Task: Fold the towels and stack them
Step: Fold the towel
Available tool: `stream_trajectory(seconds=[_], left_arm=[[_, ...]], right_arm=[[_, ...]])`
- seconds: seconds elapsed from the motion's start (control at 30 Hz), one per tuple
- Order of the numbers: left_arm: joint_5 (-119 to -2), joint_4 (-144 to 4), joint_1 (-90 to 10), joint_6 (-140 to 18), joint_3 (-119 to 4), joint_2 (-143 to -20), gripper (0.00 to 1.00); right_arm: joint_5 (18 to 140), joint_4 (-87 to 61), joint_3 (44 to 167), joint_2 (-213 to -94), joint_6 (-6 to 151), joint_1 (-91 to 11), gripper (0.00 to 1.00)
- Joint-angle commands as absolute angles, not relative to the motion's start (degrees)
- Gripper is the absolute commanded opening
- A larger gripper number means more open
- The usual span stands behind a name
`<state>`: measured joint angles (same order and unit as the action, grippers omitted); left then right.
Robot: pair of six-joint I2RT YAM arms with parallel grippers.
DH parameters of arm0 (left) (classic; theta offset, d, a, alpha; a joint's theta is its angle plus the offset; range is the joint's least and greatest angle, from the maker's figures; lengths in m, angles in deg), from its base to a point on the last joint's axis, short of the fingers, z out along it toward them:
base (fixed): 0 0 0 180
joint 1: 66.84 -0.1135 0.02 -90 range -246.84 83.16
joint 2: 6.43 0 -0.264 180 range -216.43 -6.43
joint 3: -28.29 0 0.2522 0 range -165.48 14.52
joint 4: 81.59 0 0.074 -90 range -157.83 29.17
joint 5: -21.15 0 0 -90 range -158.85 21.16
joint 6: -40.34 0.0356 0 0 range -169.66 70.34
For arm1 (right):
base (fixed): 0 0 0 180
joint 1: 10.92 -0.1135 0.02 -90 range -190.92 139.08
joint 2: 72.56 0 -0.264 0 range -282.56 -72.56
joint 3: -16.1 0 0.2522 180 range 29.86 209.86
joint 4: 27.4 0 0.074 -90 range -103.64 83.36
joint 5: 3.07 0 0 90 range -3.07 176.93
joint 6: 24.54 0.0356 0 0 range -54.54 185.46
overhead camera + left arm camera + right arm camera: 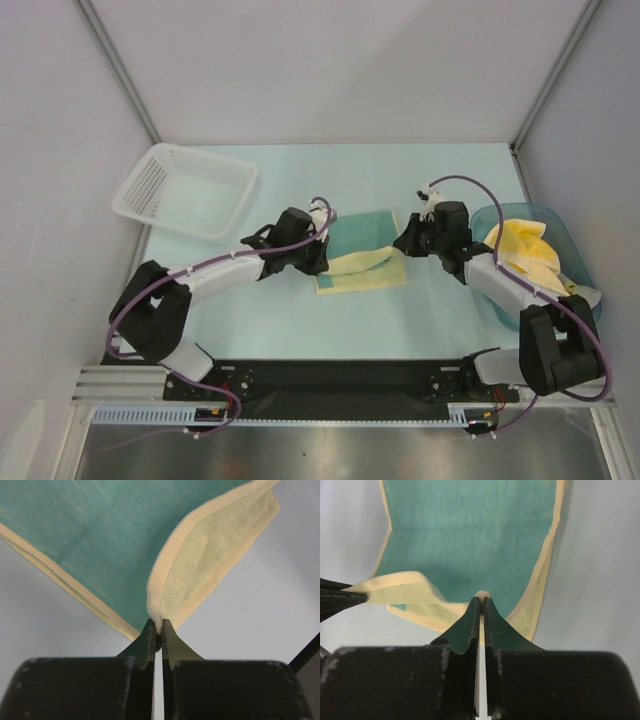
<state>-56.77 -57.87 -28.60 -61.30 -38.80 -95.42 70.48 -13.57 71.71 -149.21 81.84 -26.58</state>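
Your teal towel (358,235) sits in the middle of the worktop (300,320), with one gripper on each side of it. Its far part lies flat, teal face up. The near part is turned so that the pale yellow-green underside shows, and a soft roll of that underside runs across the towel between the grippers.

Your left gripper (322,258) is closed on the towel's left side. In the left wrist view, the fingers (150,640) meet on a yellow-edged corner with no gap around it, and the cloth (100,540) opens upward from there like a book (teal on one leaf, pale terry on the other).

Your right gripper (403,243) is closed on the right side in the same way. In its wrist view, the tips (481,605) pinch a small nub of yellow edge, and the teal face (470,535) spreads flat beyond them. At the left edge of that view, the other gripper's finger (335,599) holds the lifted pale corner.

The yellow towels (522,250) lie crumpled in the blue tub (560,222) at the worktop's right edge. The right forearm crosses in front of the tub, so you can't count the towels. A white mesh basket (150,185) stands at the far left, well apart from the teal towel.
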Motion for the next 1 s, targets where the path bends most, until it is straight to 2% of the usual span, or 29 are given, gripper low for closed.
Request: stream_trajectory(seconds=[0.0,0.27,0.37,0.4,0.43,0.53,0.6,0.67,0.73,0.8,0.97], left_arm=[[-62.2,-60.4,-26.9,-62.4,-37.4,-90.6,0.00],[-68.4,-60.1,-22.3,-63.4,-33.4,-89.8,0.00],[-70.7,-60.8,-21.1,-64.9,-31.5,-89.5,0.02],[-71.1,-60.9,-20.8,-65.2,-30.7,-89.3,0.14],[-71.3,-60.8,-20.6,-65.2,-30.5,-89.3,0.21],[-72.3,-59.1,-19.7,-65.8,-30.7,-89.1,0.30],[-72.9,-57.6,-19.2,-67.1,-31.2,-87.9,0.44],[-73.7,-56.4,-19.2,-69.0,-31.7,-86.6,0.47],[-74.6,-55.4,-19.3,-69.7,-32.7,-84.5,0.57],[-74.9,-54.8,-19.9,-69.7,-34.8,-84.0,0.62],[-70.4,-53.8,-24.1,-71.1,-38.5,-87.6,0.59]], right_arm=[[74.1,-11.6,69.7,-145.8,83.0,-28.2,0.00],[82.0,-5.8,65.1,-142.2,85.8,-29.8,0.01],[81.3,-5.0,63.6,-141.9,87.3,-30.0,0.07],[81.0,-4.8,63.3,-141.9,87.5,-30.3,0.11],[81.3,-4.3,62.9,-141.7,87.5,-30.5,0.18],[81.7,-2.1,63.3,-140.1,87.9,-30.6,0.28],[81.8,0.2,64.2,-139.0,88.0,-30.6,0.31],[81.8,2.9,66.5,-137.8,88.1,-30.7,0.33],[81.4,4.2,68.2,-137.7,88.1,-30.6,0.36],[80.6,4.1,69.8,-138.4,87.7,-30.6,0.38],[78.9,0.8,70.6,-145.2,86.4,-30.0,0.34]])
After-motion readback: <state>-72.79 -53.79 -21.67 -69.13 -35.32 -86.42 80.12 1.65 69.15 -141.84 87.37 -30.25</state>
